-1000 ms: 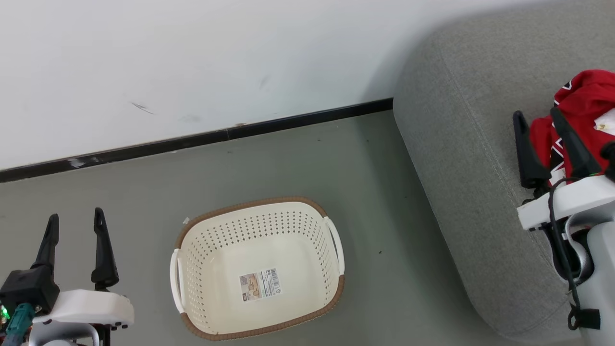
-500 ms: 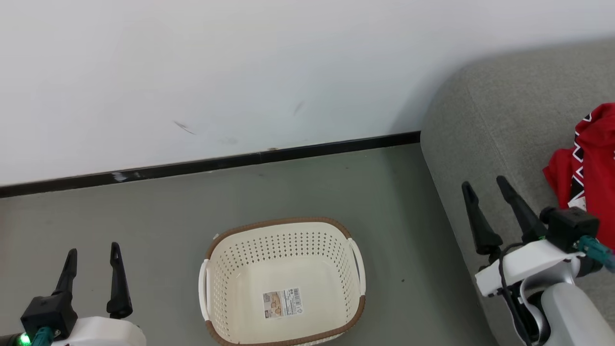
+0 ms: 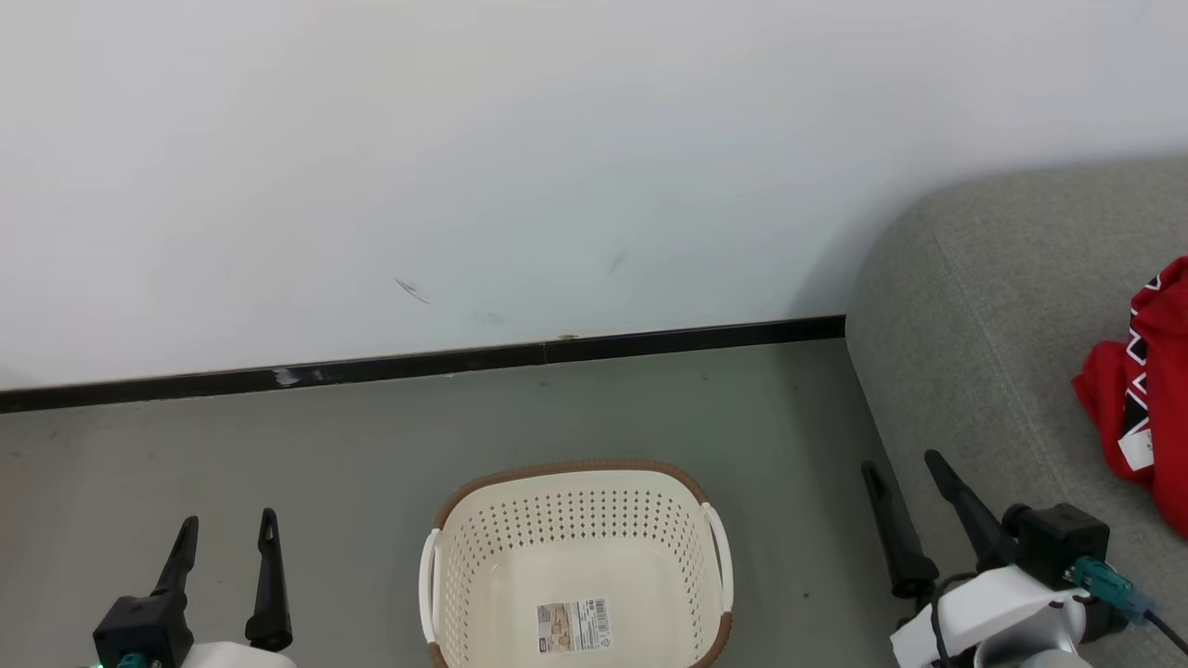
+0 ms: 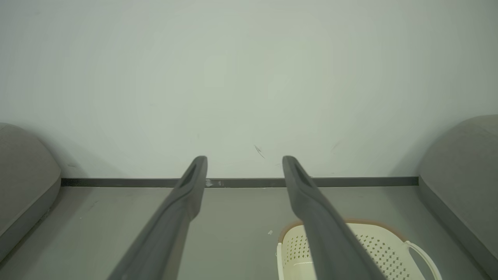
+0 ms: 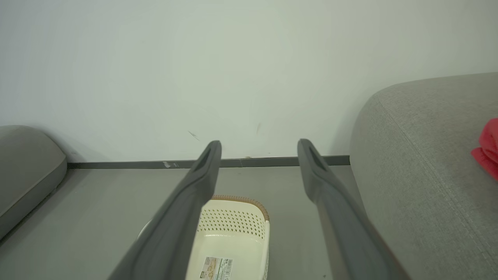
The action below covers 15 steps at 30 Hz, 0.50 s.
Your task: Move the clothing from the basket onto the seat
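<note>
Large grey fabric-upholstered seat (image 3: 984, 306) at right, carrying bright red clothing with black-and-white trim (image 3: 1146, 390). Cream perforated oval plastic basket (image 3: 575, 520) on floor, apparently empty. Left fingers (image 3: 270, 584) and right fingers (image 3: 893, 533) spread, holding nothing. Recheck basket bottom before stopping. Grey-green floor (image 3: 278, 445), white wall (image 3: 464, 139).

Open floor (image 3: 278, 445) stretches between the left pincer (image 3: 229, 518) and the basket (image 3: 566, 520). A narrower strip runs between the basket and the seat (image 3: 984, 325). There the right pincer (image 3: 900, 461) hangs just beside the seat's rounded edge. Both pincers have their fingers spread. The wall (image 3: 464, 167) closes the far side. The basket's top is open down to its stickered bottom. On the seat, bare grey cushion lies on the basket side of the red clothing (image 3: 1123, 399). A second grey cushion (image 4: 19, 163) bounds the floor at the far left.
</note>
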Motion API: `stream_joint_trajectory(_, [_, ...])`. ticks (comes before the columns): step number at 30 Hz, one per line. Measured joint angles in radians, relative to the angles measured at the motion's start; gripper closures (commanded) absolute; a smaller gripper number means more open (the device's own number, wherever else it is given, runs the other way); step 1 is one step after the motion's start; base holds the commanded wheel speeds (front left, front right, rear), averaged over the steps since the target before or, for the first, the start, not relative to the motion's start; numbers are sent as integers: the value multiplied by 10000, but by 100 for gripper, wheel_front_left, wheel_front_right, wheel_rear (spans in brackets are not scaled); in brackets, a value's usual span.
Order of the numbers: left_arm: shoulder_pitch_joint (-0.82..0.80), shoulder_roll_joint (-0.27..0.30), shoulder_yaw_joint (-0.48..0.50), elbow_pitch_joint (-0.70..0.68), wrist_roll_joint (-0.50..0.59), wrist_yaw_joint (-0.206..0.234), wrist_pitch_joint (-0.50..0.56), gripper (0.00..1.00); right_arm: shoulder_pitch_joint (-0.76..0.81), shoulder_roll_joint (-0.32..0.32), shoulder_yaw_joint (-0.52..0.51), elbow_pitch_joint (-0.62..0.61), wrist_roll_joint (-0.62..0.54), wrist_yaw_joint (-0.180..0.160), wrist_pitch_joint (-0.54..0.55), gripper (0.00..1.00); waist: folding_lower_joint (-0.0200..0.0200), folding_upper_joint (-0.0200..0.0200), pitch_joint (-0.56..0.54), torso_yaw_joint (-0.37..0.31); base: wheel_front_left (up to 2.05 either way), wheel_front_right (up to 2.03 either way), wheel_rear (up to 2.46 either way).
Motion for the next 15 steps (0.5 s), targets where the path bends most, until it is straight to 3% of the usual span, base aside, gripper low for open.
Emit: stream_joint_trajectory(15, [3,-56,-360,161,82,-159,90,0,1023,167,-261,-268,-387,0,0,0,0,0,-565,303,0,0,0])
